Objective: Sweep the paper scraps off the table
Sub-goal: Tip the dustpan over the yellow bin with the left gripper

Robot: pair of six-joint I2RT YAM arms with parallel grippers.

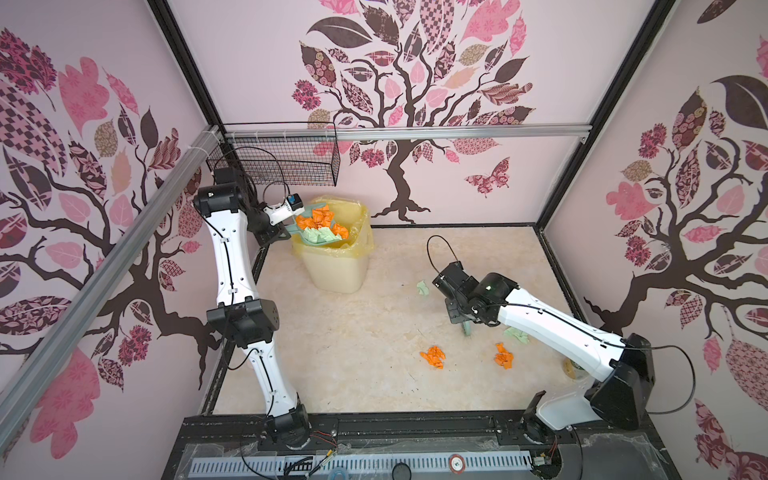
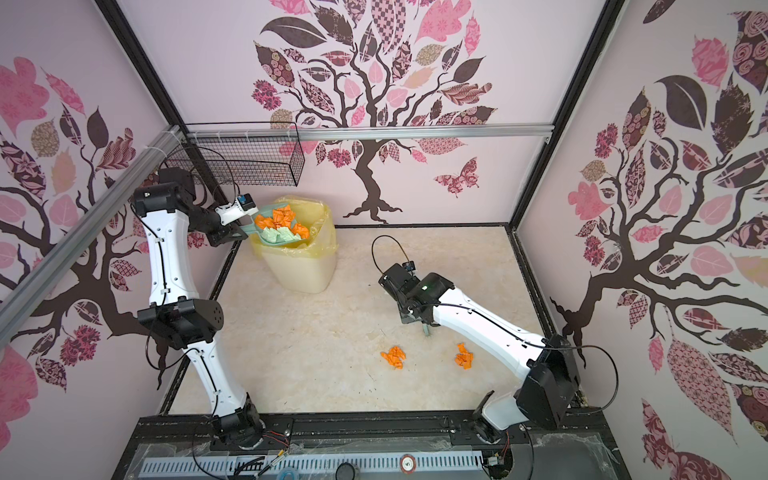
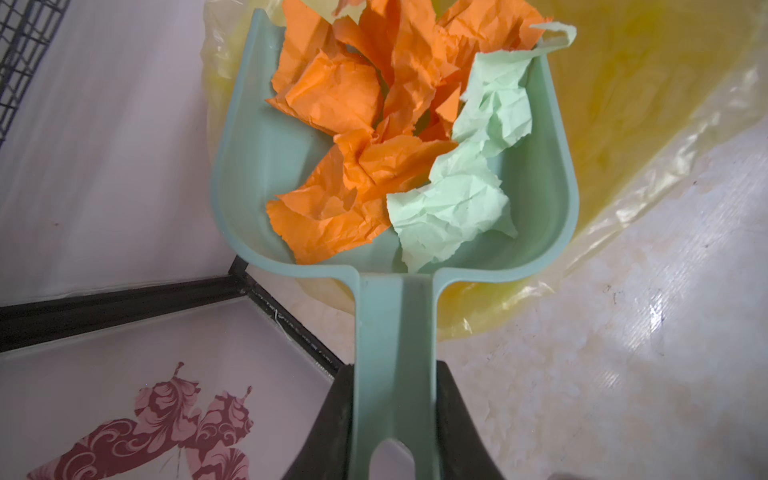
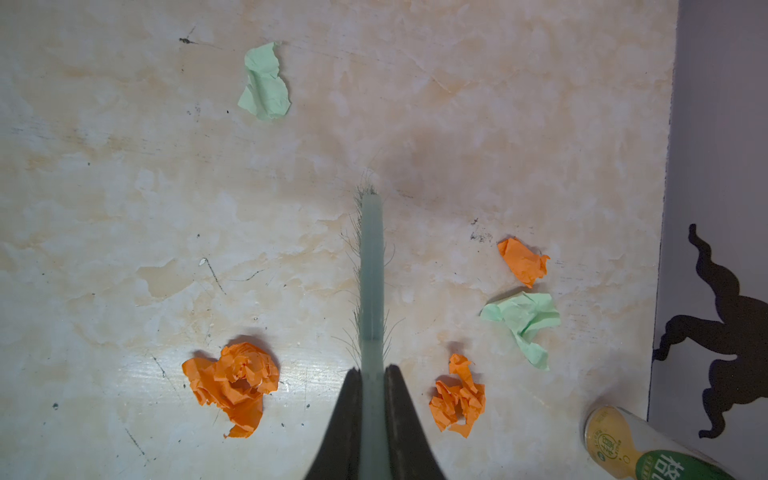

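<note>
Smooth teal dustpan [image 3: 257,166] | crumpled paper scraps [image 3: 332,95] | glossy marbled table [image 3: 623,374]

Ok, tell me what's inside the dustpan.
The dustpan holds crumpled orange scraps and pale green scraps, heaped together. The pan floor under the heap, and any scraps buried there, are covered.

In both top views a round red-and-white disc [image 1: 456,462] on the slotted grey strip [image 1: 332,461] bears a 5, and in the right wrist view a bottle [image 4: 623,444] lying on the bench [image 4: 291,208] has a green label showing large white Chinese characters, cut off by the frame.
</note>
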